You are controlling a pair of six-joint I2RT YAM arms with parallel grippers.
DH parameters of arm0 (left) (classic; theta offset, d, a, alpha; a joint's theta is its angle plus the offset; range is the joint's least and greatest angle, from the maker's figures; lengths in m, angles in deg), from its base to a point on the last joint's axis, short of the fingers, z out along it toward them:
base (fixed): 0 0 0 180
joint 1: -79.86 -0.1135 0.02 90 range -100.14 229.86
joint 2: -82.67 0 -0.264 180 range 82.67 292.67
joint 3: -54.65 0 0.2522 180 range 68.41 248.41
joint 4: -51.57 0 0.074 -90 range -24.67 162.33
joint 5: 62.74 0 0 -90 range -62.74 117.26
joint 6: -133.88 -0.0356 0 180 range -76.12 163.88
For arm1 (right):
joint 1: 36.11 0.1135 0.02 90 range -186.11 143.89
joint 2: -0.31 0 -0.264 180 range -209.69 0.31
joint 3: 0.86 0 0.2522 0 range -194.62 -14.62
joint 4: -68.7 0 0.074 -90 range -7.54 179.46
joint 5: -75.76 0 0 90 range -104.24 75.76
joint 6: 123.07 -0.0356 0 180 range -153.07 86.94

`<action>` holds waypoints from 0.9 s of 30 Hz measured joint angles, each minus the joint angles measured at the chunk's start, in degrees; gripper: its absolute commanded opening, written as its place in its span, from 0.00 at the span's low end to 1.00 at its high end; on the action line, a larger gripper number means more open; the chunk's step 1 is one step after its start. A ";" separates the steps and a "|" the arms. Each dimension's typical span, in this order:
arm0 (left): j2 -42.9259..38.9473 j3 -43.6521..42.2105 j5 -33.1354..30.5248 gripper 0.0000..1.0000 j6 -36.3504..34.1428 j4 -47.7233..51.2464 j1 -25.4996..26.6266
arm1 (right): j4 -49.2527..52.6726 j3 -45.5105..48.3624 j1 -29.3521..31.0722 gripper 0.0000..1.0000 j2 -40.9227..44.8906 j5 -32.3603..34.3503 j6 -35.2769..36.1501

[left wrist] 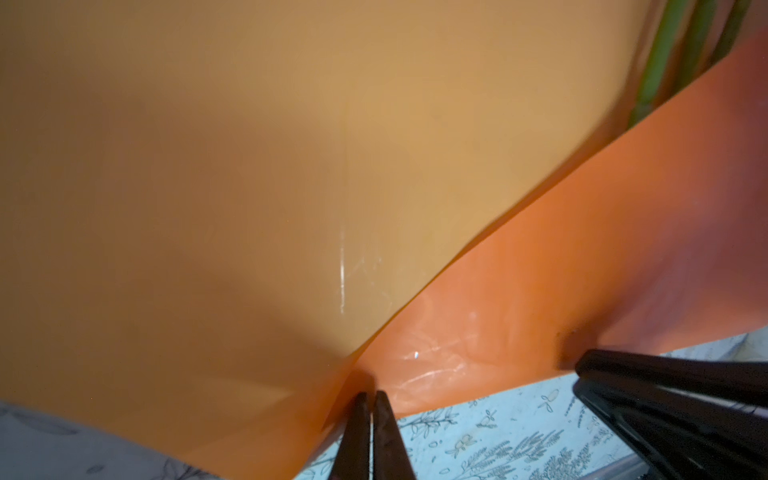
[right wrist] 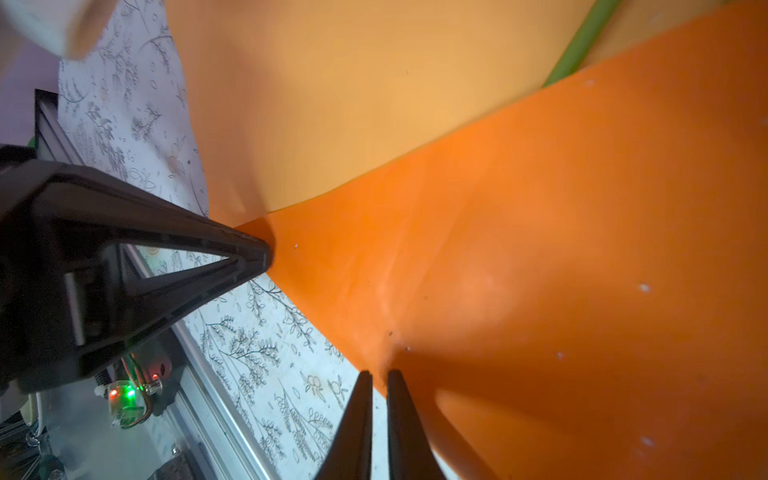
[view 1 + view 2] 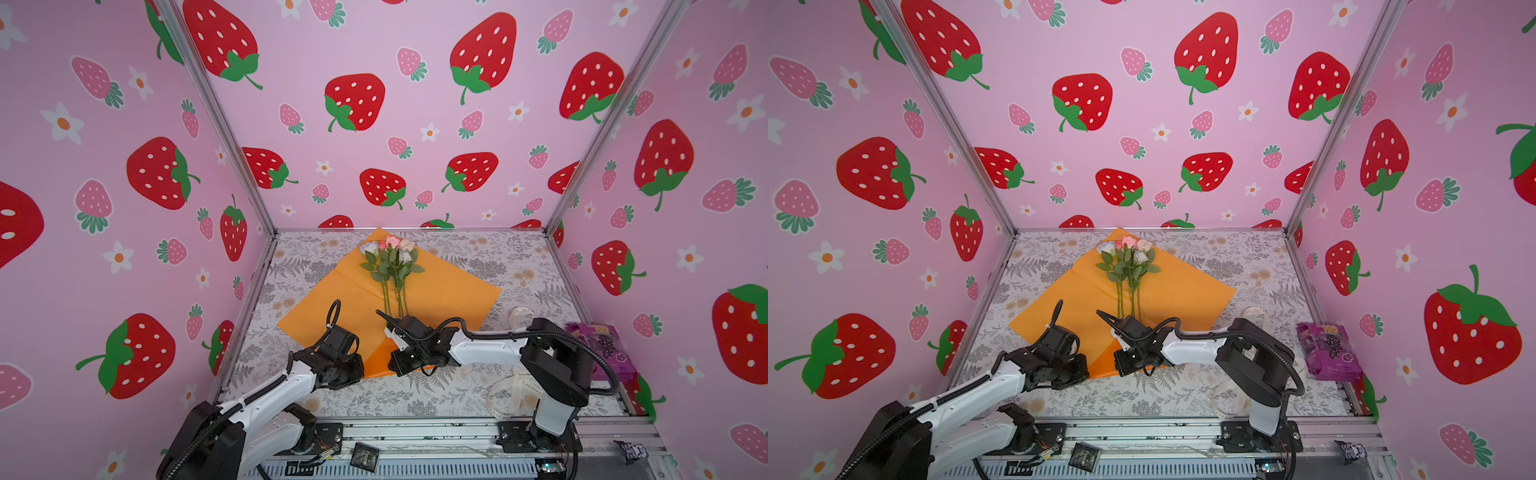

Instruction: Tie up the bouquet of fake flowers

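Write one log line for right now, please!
left tool: shut on paper | right tool: shut on paper | paper: near corner folded up | flowers: lying on paper, untied

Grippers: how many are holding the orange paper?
2. The left gripper is shut on the orange paper at its folded near corner; the right gripper is shut on the folded flap's edge beside it.

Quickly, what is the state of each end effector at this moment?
The left end effector: closed, pinching the thin orange paper sheet.
The right end effector: closed, pinching the same sheet's edge.
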 measured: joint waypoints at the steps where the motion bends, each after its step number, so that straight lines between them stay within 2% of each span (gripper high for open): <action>1: 0.00 0.00 0.00 0.08 0.02 -0.02 0.00 | 0.00 -0.04 0.00 0.13 -0.35 -0.09 0.09; 8: -0.02 0.00 -0.02 0.08 0.00 -0.02 0.00 | 0.04 -0.63 -0.02 0.12 -1.20 -0.70 0.63; 13: -1.77 0.04 -0.22 0.17 0.26 0.74 -0.04 | 0.48 -0.52 -0.66 0.10 -2.01 0.02 0.46; 14: -2.73 0.26 -0.22 0.22 0.33 1.22 -0.20 | 0.17 -0.11 -0.85 0.10 -2.12 0.11 0.39; 18: -5.40 3.91 -0.70 0.60 0.04 4.17 -2.49 | -1.33 1.05 -1.46 0.10 -2.03 -0.98 0.00; 20: -6.43 6.23 -0.50 0.71 -0.68 5.18 -5.84 | -2.08 1.57 -1.55 0.10 -1.86 -1.18 -0.13; 22: -6.80 7.32 1.07 0.77 -0.94 5.57 -10.82 | -2.51 1.79 -1.55 0.10 -1.79 -1.22 -0.17; 27: -3.96 7.48 5.86 0.81 -1.81 6.62 -23.71 | -2.60 1.81 -1.62 0.10 -1.77 -1.36 -0.15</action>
